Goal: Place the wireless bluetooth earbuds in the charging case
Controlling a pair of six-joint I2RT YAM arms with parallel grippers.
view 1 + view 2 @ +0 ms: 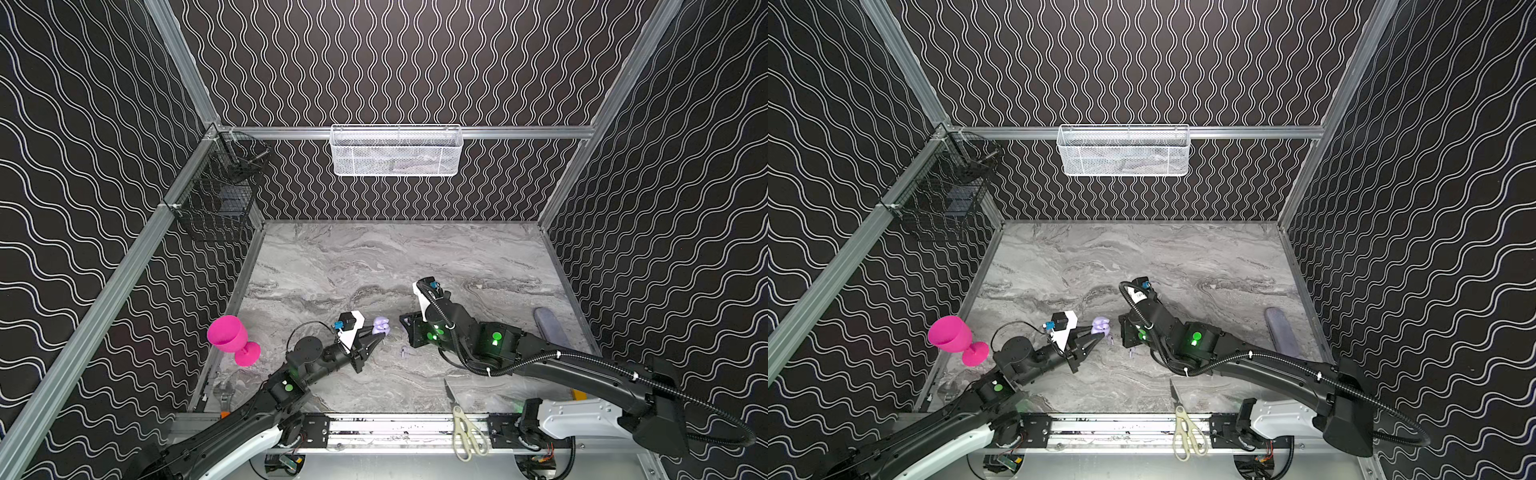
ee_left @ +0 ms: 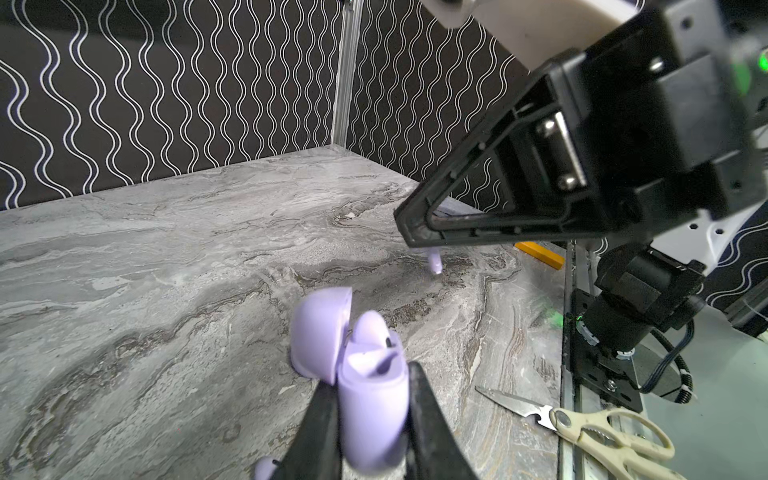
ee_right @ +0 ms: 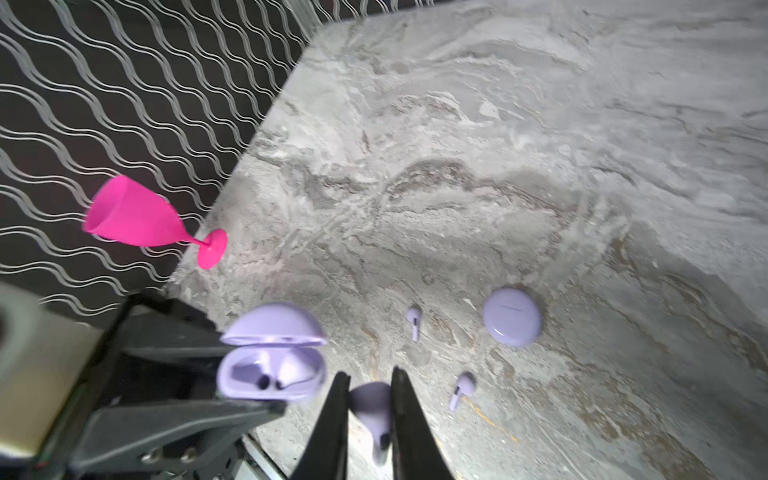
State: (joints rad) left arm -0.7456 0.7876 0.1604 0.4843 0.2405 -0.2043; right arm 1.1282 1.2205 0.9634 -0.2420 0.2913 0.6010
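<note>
Black wavy-lined walls box in a grey marbled tabletop (image 1: 374, 257), and both arms are working well above its near middle. The left gripper (image 1: 379, 331) is clamped on the charging case (image 2: 372, 407), lid thrown back and mouth up. The right gripper (image 3: 370, 376) is pinched tight on an earbud (image 3: 372, 409), stem pointing down, well above the tabletop. It isn't touching the tabletop. That earbud sits beside the case, not over it, and there's a clear gap between the two grippers.

So we're mid-carry, I'd say: picked up, not yet seated. The next move calls for the right gripper to cross to the left gripper and line the stem up over the empty well. Then it lowers gently and lets go while the left gripper holds the case steady.

Now the count, big to small.
- **Grippers:** two, both occupied.
- **Pink goblet (image 1: 230, 336):** one, well out past the left gripper.
- **Scissors (image 1: 467, 432):** one pair, back behind the right gripper by the front rail.
- **Cases:** two, the open one in the left gripper and a closed round case (image 3: 512, 316) lying below the right gripper's tips.
- **Earbuds:** four.
  - One is in the right gripper.
  - One seated earbud (image 2: 370, 328), as it looks, is in the open case.
  - One loose earbud (image 3: 414, 318) and a second loose earbud (image 3: 463, 384) lie on the tabletop just ahead of the right gripper.
</note>
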